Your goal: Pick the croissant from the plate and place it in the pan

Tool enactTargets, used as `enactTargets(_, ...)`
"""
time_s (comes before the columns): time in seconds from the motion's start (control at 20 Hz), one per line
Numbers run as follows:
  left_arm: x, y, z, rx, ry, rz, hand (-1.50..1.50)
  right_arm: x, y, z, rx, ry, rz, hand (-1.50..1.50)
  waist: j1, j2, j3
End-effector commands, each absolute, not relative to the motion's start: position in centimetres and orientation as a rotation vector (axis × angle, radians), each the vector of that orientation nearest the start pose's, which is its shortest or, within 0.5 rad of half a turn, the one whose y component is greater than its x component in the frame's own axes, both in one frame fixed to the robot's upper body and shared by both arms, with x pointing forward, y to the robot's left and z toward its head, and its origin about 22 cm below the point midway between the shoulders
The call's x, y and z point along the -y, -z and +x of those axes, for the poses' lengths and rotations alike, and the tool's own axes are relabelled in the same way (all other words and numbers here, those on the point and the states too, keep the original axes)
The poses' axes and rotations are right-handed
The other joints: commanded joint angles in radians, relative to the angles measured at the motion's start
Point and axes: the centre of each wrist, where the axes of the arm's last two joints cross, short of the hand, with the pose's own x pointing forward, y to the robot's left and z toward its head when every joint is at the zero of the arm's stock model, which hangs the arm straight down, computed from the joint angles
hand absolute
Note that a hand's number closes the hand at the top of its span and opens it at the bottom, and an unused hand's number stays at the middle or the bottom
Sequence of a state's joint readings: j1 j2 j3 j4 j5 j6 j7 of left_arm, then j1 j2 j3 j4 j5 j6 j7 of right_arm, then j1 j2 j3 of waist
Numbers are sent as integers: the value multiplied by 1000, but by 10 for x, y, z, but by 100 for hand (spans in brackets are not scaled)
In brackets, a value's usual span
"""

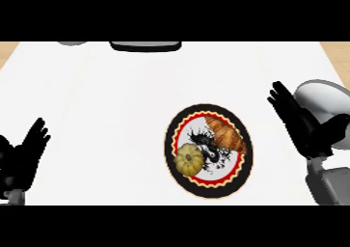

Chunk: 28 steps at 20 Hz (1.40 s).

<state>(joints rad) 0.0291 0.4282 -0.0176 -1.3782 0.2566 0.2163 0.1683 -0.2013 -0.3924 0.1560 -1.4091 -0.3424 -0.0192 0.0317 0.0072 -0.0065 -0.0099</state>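
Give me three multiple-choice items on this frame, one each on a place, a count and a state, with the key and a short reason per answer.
1. Where does the croissant lie?
A. on the plate, at its right side
B. in the pan
C. on the bare counter

2. How many food items sit on the plate?
A. one
B. two
C. four

3. What is the state of the right robot hand?
A. shut on the croissant
B. open, holding nothing
C. shut on the plate's rim

Key:
1 A: the croissant rests inside the plate's rim, right of its dark centre print.
2 B: only the croissant and a round yellow squash-like item are there.
3 B: its fingers are straight and clear of the plate, with the grey pan behind it.
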Motion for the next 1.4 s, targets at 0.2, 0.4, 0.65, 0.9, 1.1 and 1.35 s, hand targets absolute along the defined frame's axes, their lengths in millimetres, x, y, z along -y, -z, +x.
enactTargets(0.2,-300,-50,283,1554,74,229,0,193,-57,304,1389,-1007,538,150,112,29,10)
enactTargets(0.4,-270,-56,291,1621,83,143,0,214,-101,326,1607,-1267,565,-150,49,24,17)
enactTargets(0.65,-271,-53,295,1637,63,170,0,271,-154,354,1876,-1374,431,-150,31,27,15)
enactTargets(0.9,-262,-57,304,1641,82,154,0,282,-209,384,1830,-1600,344,-150,53,27,11)
enactTargets(1.1,-257,-65,305,1644,76,151,0,274,-255,375,1694,-1893,171,-150,46,16,10)
enactTargets(1.35,-267,-52,303,1634,76,189,0,231,-276,393,1670,-1976,151,-150,29,13,9)
